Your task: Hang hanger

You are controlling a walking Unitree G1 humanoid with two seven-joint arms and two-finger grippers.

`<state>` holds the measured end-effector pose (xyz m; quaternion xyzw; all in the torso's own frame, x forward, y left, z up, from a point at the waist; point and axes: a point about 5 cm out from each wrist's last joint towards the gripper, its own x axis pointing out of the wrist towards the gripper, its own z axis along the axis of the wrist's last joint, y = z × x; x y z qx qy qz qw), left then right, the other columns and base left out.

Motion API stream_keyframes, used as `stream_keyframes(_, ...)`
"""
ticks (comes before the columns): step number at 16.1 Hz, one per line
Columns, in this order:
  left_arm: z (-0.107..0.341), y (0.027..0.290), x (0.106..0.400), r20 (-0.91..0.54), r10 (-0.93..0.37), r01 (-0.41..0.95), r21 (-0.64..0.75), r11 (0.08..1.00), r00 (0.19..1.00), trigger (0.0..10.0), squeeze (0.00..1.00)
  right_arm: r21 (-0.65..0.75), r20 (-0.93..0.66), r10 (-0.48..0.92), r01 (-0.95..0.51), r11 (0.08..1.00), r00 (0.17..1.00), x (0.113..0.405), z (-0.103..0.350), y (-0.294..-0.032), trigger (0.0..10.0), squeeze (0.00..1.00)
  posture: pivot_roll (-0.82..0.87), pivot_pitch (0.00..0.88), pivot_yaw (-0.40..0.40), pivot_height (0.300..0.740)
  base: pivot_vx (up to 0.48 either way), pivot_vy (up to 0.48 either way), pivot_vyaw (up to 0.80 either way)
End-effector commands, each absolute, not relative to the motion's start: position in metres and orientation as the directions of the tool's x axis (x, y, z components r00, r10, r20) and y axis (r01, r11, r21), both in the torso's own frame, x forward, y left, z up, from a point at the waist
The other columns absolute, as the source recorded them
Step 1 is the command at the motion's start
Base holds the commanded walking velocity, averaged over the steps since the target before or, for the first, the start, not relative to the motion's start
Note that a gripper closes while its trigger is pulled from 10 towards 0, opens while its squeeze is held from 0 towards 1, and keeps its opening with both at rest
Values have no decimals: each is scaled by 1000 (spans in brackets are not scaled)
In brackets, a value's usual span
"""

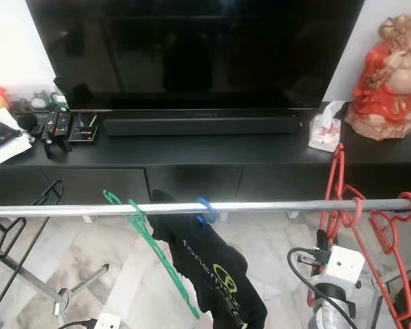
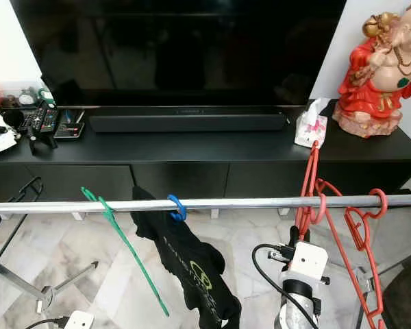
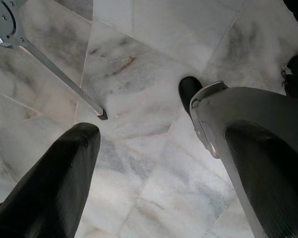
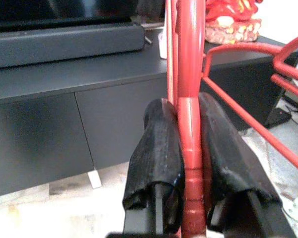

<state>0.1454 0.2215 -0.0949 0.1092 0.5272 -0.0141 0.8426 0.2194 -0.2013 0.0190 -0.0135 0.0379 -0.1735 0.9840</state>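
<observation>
- Right wrist view has the red hanger (image 4: pixel 190 124) upright between the two black fingers (image 4: pixel 156 148) of the right gripper (image 4: pixel 188 148), which is closed tight on a straight run of its frame.
- From the head camera, that hanger stands at about four o'clock in the scene, its top rising above the silver rail (image 1: pixel 192 207), its hook apparently already over it.
- It looks like thin, stiff, light plastic: smooth, likely to twist in the grip, so a hold low on a straight bar seems sound.
- More red hangers (image 1: pixel 387 226) are hooked on the rail just beside it, near enough to tangle.
- Toward nine o'clock along the rail hang a blue-hooked black shirt (image 1: pixel 212 274) and a green hanger (image 1: pixel 154 247).
- Left gripper (image 3: pixel 154 163) points at the marble floor (image 3: pixel 139 84), fingers apart, holding nothing.
</observation>
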Motion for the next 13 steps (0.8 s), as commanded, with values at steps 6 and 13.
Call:
stream_keyframes(6,-96,222,142,-897,94,147,173,974,432,10000,0,-81,-138,-294,285,955,946,227,33,-197,10000,0,-133,0,-31,740,0,0,0)
stream_keyframes(13,-96,223,142,-897,92,150,172,974,432,10000,0,-97,-269,-268,251,963,925,231,18,-202,10000,0,-133,0,-30,740,0,0,0)
